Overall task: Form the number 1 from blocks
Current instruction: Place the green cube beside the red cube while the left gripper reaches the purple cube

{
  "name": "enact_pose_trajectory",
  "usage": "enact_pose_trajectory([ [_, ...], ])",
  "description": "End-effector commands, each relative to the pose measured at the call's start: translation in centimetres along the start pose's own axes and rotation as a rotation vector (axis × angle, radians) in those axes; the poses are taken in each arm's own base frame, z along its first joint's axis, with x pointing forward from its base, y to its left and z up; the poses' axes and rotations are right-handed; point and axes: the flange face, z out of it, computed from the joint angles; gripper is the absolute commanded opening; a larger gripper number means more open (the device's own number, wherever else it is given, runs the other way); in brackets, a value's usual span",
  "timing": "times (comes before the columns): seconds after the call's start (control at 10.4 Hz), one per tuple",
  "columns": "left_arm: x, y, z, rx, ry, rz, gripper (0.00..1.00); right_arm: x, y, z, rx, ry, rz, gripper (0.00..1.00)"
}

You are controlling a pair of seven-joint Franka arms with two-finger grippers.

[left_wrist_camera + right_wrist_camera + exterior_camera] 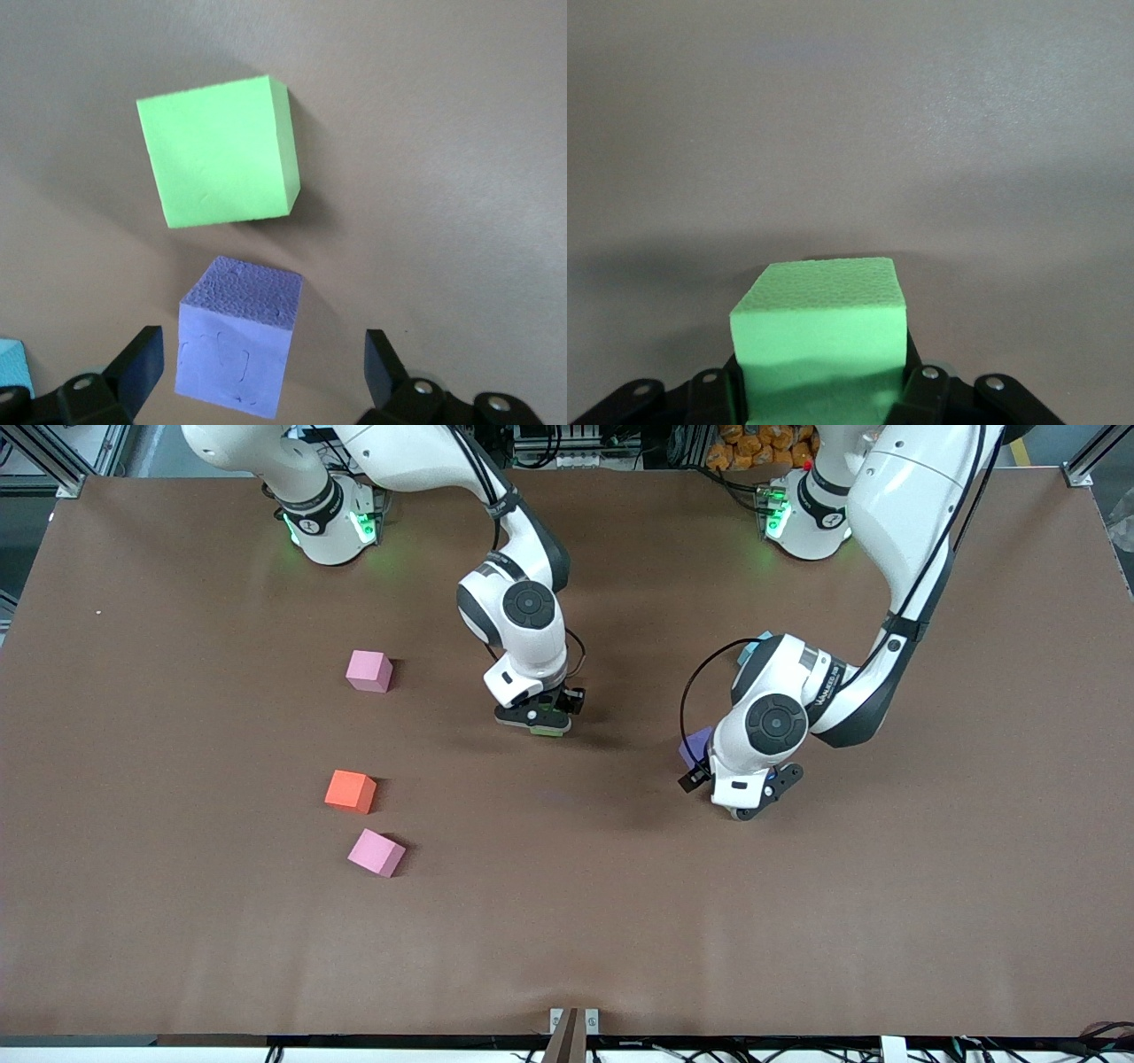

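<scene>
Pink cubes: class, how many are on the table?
2, both toward the right arm's end of the table. The farther pink cube lies farther from the front camera than the orange cube; the nearer pink cube lies nearer. The arms may hide others.

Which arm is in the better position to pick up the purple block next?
Left. The left gripper is open over the purple block, one finger on each side. The right gripper is shut on a green block, so it is busy.
</scene>
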Motion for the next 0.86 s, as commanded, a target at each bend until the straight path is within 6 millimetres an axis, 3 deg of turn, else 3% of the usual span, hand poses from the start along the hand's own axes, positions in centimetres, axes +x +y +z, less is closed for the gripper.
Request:
enact_pose_trajectory([
  [0.0,-0.8,0.0,1.1,0.008,0.004,-0.047,1.0,0.1,-0.3,0.1,-0.02,0.026,-0.038,0.42],
  [0.58,-1.7,-1.1,3.8,0.064,-0.011,-0.037,1.0,-0.1,-0.2,0.6,-0.031,0.027,-0.093,0.5],
  [0.67,-1.7,-1.2,4.1,0.063,-0.012,-0.037,1.0,-0.1,-0.2,0.6,-0.031,0.027,-0.087,0.94],
  [0.77,-1.9,-1.2,4.4,0.062,-0.013,-0.034,1.0,-0.1,-0.2,0.7,-0.035,0.025,-0.083,1.0],
])
